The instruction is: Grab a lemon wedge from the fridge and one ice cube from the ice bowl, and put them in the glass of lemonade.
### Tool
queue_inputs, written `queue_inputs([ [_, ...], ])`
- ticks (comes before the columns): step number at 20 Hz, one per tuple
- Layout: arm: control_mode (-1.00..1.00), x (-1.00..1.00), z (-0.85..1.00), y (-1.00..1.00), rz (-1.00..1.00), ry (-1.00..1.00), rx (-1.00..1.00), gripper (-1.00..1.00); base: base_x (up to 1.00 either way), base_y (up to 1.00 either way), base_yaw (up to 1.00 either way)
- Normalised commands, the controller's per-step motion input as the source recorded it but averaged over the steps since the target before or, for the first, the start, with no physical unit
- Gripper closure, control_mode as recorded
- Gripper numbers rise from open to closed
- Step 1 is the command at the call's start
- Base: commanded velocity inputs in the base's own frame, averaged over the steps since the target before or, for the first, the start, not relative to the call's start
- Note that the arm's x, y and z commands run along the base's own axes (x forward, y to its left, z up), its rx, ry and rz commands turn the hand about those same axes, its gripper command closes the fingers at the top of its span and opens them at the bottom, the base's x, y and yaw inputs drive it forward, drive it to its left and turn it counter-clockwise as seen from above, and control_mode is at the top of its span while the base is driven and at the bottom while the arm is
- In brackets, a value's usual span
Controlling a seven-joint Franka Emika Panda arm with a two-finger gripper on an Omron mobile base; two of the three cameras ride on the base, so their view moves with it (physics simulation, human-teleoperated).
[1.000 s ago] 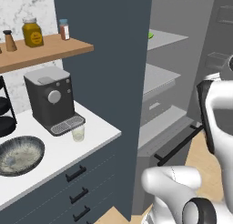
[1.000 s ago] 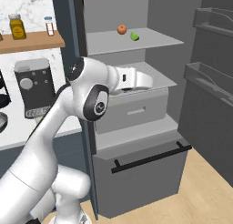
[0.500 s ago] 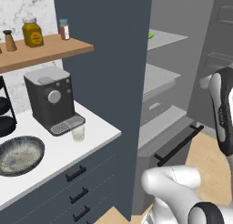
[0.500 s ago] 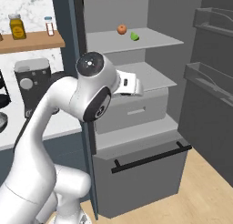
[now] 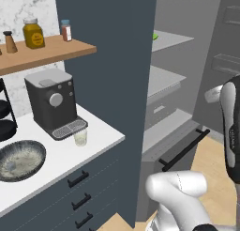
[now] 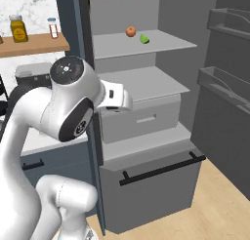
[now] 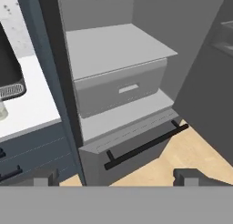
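Observation:
The fridge stands open, its pale grey shelves showing. On its top shelf lies the tiny yellow-green lemon wedge, just right of a small round orange fruit; a sliver of the wedge also peeks out in the left base view. The ice bowl sits on the white counter, with the glass of lemonade in front of the coffee machine. My gripper is open and empty, looking at the fridge's middle shelf and drawer, well below the wedge.
A dark coffee machine stands on the counter under a wooden shelf with an amber jar and shakers. The fridge door with its bins stands open on the right. A lower freezer drawer with a black bar handle juts forward.
The arm has folded upward and the hand has drawn back left, away from the fridge's middle shelf. The jaws stay wide open and empty.

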Motion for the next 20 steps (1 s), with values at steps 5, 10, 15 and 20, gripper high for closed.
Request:
queue_inputs([
  [5,-1.0,0.02,0.0,0.43,-0.01,0.03,0.0,-1.0,0.0,0.0,0.0],
  [10,-1.0,0.05,-0.06,0.32,-0.12,0.01,0.0,-1.0,0.0,0.0,0.0],
  [15,-1.0,0.01,-0.15,0.04,-0.08,0.01,0.0,-1.0,0.0,0.0,0.0],
  [20,-1.0,-0.02,-0.21,-0.06,-0.01,0.03,0.0,-1.0,0.0,0.0,0.0],
])
